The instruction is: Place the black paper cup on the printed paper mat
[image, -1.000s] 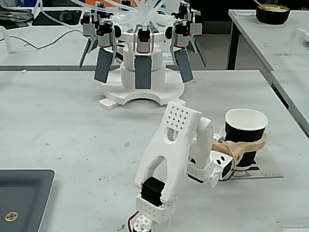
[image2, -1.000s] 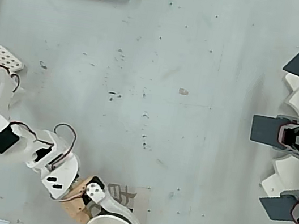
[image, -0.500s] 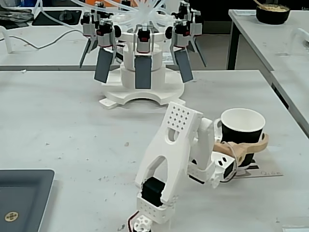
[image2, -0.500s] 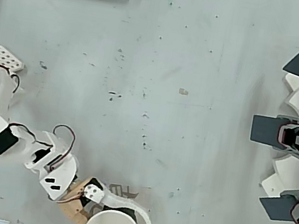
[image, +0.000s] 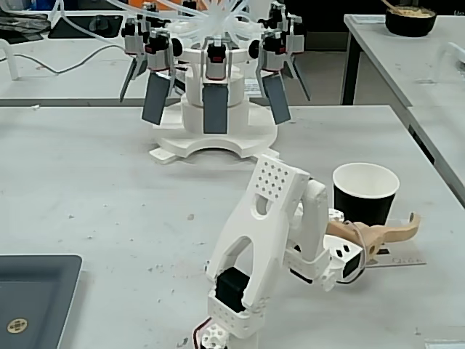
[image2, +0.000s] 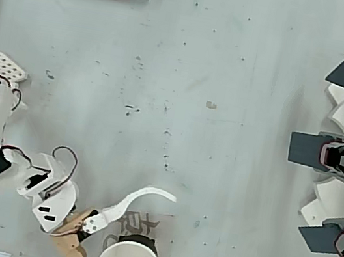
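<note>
- The fingers (image2: 135,228) stand spread wide, holding nothing, one curved white, one tan beside the cup.
- The black paper cup (image: 365,195) stands upright on the printed paper mat (image2: 143,221).
- Both rest on the pale surface (image: 109,189).

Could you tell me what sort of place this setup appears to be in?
Probably a robotics lab or workshop: scuffed grey work tables, a white multi-armed machine with tubing, and a small white robot arm beside a black paper cup.

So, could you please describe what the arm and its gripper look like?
The arm is white printed plastic with black servos and a perforated panel; thin red, black and white cables loop at the joints. The gripper has one white curved finger and one tan finger.
</note>
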{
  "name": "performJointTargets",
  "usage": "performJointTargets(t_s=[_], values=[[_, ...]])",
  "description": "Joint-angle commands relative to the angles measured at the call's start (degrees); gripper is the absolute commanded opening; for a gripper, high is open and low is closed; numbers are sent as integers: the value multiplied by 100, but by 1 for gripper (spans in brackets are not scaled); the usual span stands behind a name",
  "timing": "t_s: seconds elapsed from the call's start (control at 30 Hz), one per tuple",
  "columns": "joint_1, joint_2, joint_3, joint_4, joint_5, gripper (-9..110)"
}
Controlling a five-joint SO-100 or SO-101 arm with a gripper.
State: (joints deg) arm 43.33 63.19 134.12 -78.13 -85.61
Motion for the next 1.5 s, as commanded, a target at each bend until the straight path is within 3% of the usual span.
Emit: performJointTargets(t_s=[0.0, 0.67, 1.27, 1.47], values=[[105, 580, 123, -35, -44, 80], [62, 3278, 2452, -88, 0, 71], [-1125, 4808, 3340, -141, -35, 29], [-1819, 5071, 3340, -141, -105, 21]])
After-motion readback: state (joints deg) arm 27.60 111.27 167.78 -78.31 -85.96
